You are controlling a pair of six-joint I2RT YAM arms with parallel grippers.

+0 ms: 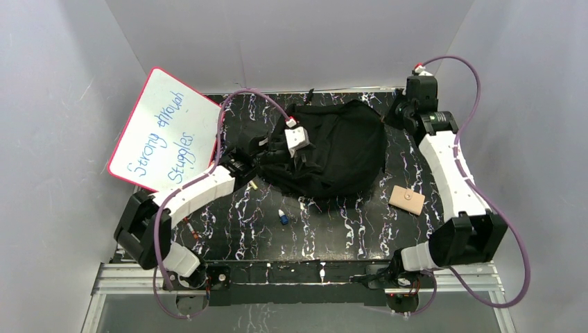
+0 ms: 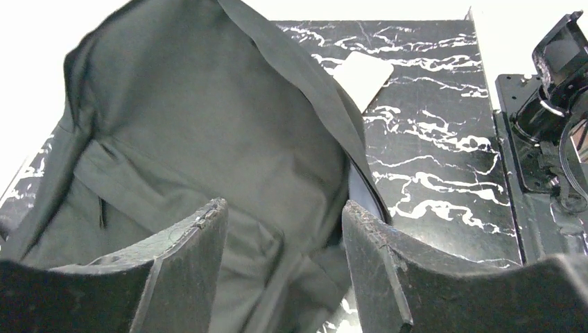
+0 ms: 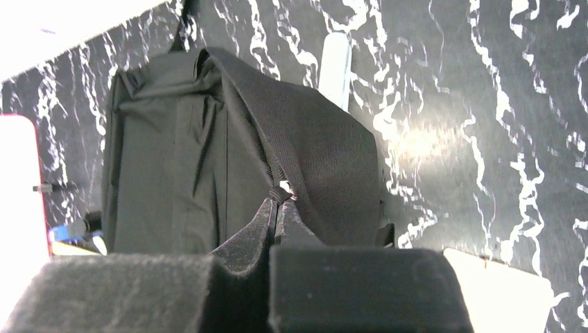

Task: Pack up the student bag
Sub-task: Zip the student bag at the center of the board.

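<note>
The right gripper point(image 3: 279, 201), fingers pressed together, pinches a strap seam of the large black soft fabric student bag point(image 1: 340, 149), which lies slumped at the far middle of the black, white-veined marble-pattern table point(image 1: 347, 229). At the bag's left side, the left gripper point(image 2: 284, 208) stands with its fingers well apart and nothing clamped between them, and the bag's grey-lined open mouth shows between them. A flat tan square pad point(image 1: 407, 200) lies near the bag's right side, apart from it. A small blue-and-white object point(image 1: 283, 217) sits just in front of the bag. A tilted, red-edged whiteboard point(image 1: 163, 132) at the table's left reads "Strong through Struggles".
</note>
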